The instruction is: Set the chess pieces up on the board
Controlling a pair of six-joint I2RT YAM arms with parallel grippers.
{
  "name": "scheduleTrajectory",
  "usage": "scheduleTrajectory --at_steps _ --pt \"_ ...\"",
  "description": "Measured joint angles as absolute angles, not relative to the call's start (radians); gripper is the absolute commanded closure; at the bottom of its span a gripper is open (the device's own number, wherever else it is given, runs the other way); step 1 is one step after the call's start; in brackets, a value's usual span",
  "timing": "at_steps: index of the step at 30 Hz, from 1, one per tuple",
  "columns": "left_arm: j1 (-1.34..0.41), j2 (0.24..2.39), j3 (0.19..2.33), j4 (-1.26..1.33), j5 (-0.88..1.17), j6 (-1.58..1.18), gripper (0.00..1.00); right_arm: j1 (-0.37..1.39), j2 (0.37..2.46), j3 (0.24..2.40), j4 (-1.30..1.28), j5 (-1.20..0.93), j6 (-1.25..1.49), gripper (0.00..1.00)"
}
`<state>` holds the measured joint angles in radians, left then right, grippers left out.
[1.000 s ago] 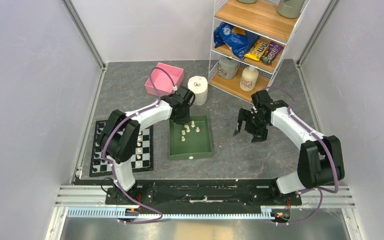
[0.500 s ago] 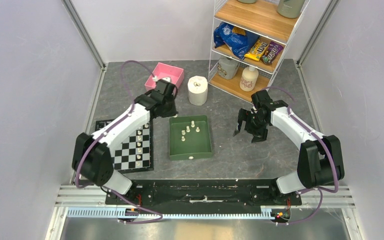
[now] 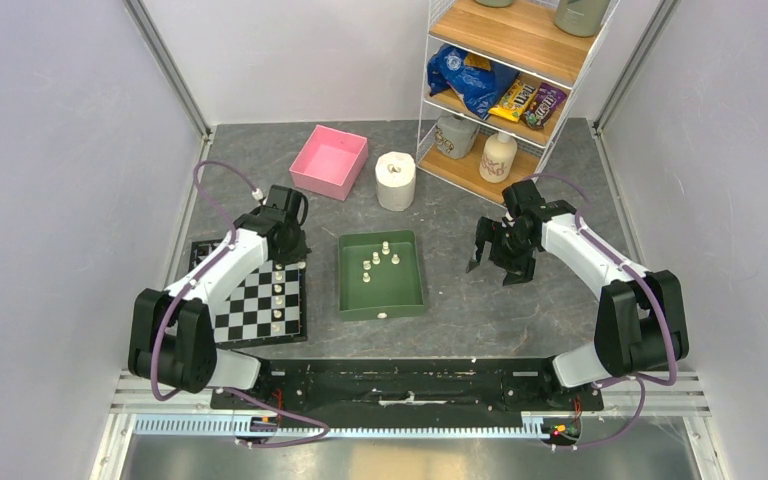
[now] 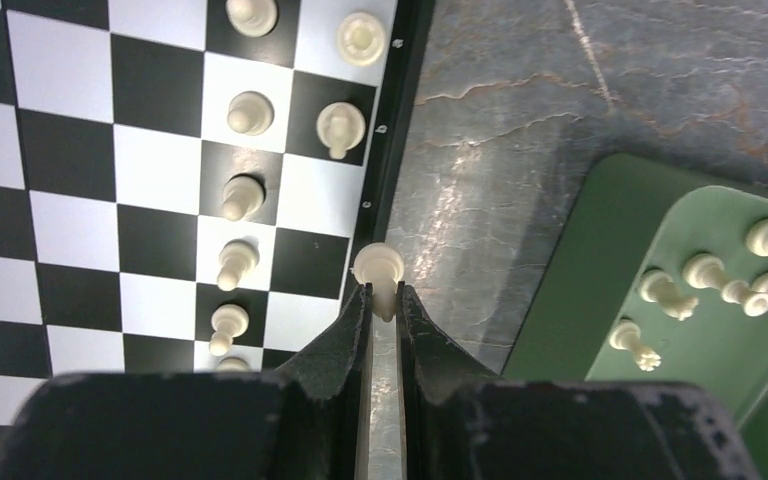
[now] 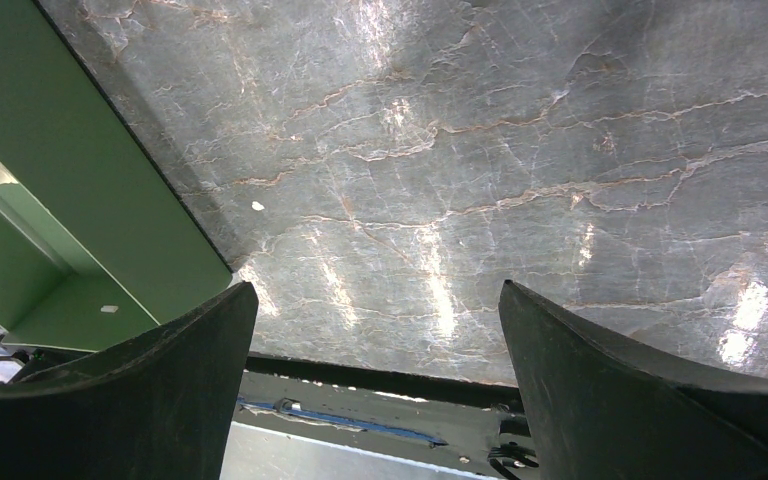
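Left jaws pinch a piece (image 4: 378, 268) by its stem above the board (image 4: 70, 215) edge; dropped here, it may tip onto the tabletop (image 4: 560, 80). Right jaws gape empty.

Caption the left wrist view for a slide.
Left gripper pinching a cream chess piece at the board edge, green tray of remaining pieces alongside.

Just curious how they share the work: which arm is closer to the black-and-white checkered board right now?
Left. The left arm's fingers, pinching a small cream chess piece, are over the checkered board's edge; the right arm's fingers hover open, just beyond the green rectangular tray.
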<state>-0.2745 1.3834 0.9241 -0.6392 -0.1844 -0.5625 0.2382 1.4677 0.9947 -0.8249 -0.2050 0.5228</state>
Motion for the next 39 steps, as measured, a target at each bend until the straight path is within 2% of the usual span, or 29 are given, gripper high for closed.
scheduleTrajectory --at_steps 39 --pt "-0.165 1.467 0.903 -0.546 -0.173 -0.514 0.98 0.238 1.471 0.995 -0.825 -0.205 0.523 0.01"
